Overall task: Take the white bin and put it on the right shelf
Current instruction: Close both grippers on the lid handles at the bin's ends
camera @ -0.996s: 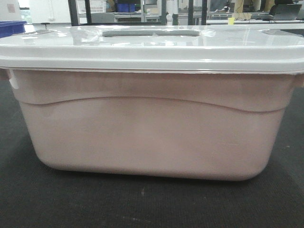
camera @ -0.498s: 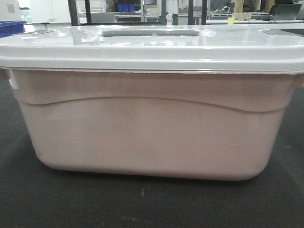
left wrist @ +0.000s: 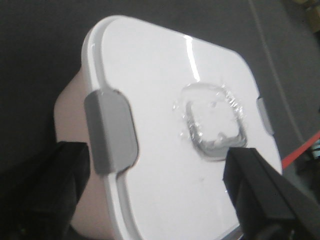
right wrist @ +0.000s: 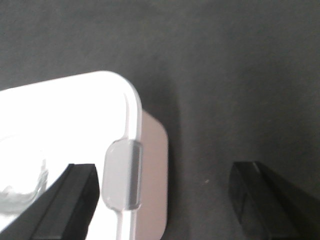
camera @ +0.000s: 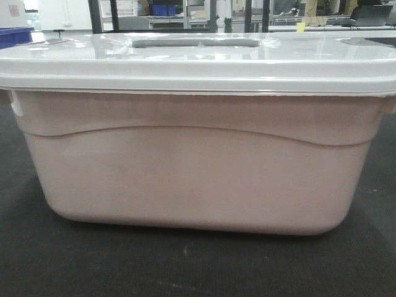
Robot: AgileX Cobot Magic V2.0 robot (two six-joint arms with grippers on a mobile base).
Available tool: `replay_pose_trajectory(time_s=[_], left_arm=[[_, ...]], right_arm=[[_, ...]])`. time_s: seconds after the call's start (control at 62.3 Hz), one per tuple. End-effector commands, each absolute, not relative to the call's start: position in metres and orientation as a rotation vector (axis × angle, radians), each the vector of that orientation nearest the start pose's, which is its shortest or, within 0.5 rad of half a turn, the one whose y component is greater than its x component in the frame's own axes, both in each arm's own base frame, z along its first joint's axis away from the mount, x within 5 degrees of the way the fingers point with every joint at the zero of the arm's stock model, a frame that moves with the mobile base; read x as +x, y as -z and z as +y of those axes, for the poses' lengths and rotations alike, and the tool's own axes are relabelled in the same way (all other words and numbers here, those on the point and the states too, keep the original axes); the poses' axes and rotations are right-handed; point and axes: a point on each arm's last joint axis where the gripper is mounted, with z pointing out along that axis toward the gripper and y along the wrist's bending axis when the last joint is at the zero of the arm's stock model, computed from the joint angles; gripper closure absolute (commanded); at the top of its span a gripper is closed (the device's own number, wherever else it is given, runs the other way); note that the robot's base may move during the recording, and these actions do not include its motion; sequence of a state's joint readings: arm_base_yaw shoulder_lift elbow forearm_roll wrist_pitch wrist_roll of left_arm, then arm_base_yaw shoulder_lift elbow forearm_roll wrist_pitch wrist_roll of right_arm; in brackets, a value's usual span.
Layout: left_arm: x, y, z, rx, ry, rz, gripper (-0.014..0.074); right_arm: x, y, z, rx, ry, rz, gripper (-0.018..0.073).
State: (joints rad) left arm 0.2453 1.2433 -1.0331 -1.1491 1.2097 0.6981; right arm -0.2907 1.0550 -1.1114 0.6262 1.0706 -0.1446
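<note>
White bin (camera: 198,179) sits on a dark textured surface (camera: 185,266), lid (camera: 198,59) shut; contents not visible through the cloudy wall. Left fingers (left wrist: 47,190) spread wide, astride the left-end grey latch (left wrist: 110,132). Right fingers (right wrist: 67,200) are wide, astride the right-end latch (right wrist: 122,172). Nothing has shifted since half a second ago. Blue bin (camera: 13,34) far left; black uprights (camera: 94,15) behind.

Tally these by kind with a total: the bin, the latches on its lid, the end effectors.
White bin: 1
Grey latches: 2
End effectors: 2 (left end effector, right end effector)
Total: 5
</note>
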Motion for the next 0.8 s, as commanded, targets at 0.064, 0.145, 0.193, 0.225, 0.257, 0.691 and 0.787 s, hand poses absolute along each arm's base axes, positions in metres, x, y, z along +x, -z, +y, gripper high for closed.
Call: replay_pose_trajectory(time_s=[0.064, 0.145, 0.193, 0.225, 0.257, 0.691, 0.787], left_arm=[[0.251, -0.359, -0.020, 0.193, 1.347, 2.094, 0.0146], [0.260, -0.349, -0.017, 0.179, 1.359, 2.123, 0.0148], [0.265, -0.342, -0.016, 0.164, 1.372, 2.138, 0.0148], [0.269, -0.338, -0.015, 0.161, 1.377, 2.145, 0.0148], [0.272, -0.335, -0.014, 0.158, 1.382, 2.151, 0.0148], [0.286, -0.315, -0.017, 0.136, 1.436, 2.204, 0.0148], [0.285, -0.315, -0.024, 0.165, 1.450, 2.210, 0.0152]], right_arm=[[0.214, -0.393, -0.007, 0.162, -0.865, 2.260, -0.0074], [0.222, -0.384, -0.003, 0.095, -0.992, 2.256, -0.0074], [0.226, -0.377, -0.002, 0.050, -1.044, 2.257, -0.0074], [0.228, -0.372, -0.001, 0.027, -1.089, 2.260, -0.0074], [0.231, -0.366, -0.001, 0.018, -1.126, 2.262, -0.0074], [0.249, -0.294, 0.000, 0.089, -1.414, 2.203, -0.0074], [0.254, -0.285, -0.001, 0.117, -1.484, 2.150, -0.0074]])
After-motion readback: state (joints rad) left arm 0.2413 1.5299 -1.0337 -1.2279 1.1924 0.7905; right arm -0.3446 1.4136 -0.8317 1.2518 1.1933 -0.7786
